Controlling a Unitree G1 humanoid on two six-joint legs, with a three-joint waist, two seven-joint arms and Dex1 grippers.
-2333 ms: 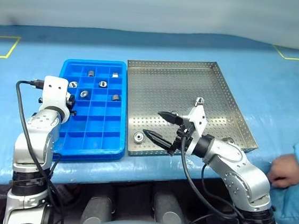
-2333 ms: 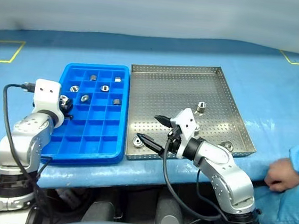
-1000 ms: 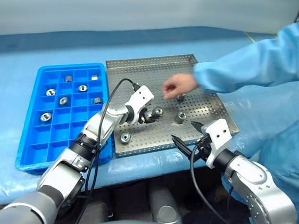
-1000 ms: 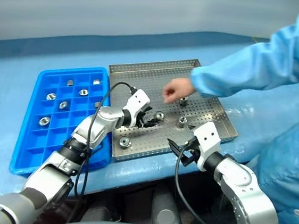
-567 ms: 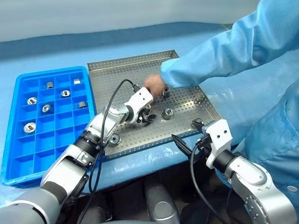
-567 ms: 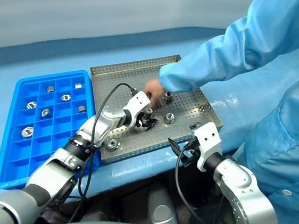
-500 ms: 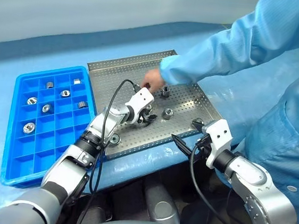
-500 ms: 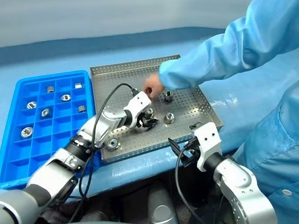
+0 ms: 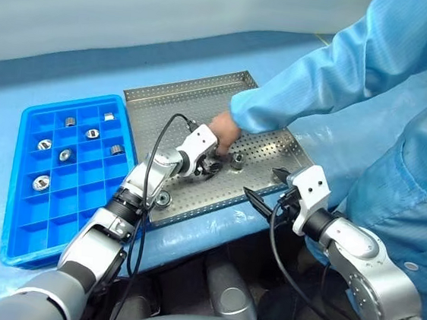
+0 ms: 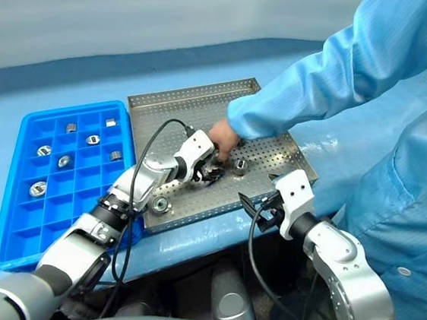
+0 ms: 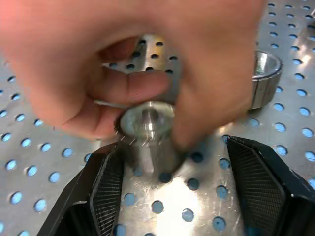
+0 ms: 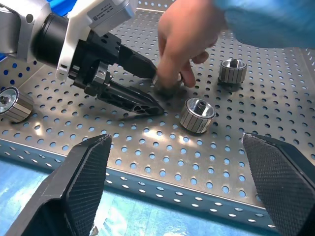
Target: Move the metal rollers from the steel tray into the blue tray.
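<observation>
Rollers are the concern: one roller (image 11: 146, 129) stands on the steel tray (image 9: 176, 93) between the left gripper's (image 11: 170, 196) spread fingers, pinched by a person's hand (image 11: 147, 59). Closing now could catch those fingers or tip it. The right gripper (image 12: 179, 187) hangs wide apart, gripping nothing. Others already sit in the blue tray (image 9: 17, 243).

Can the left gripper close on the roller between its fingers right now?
Probably not safely: the left gripper stands open around the roller, but a person's hand is pinching that roller from above.
</observation>
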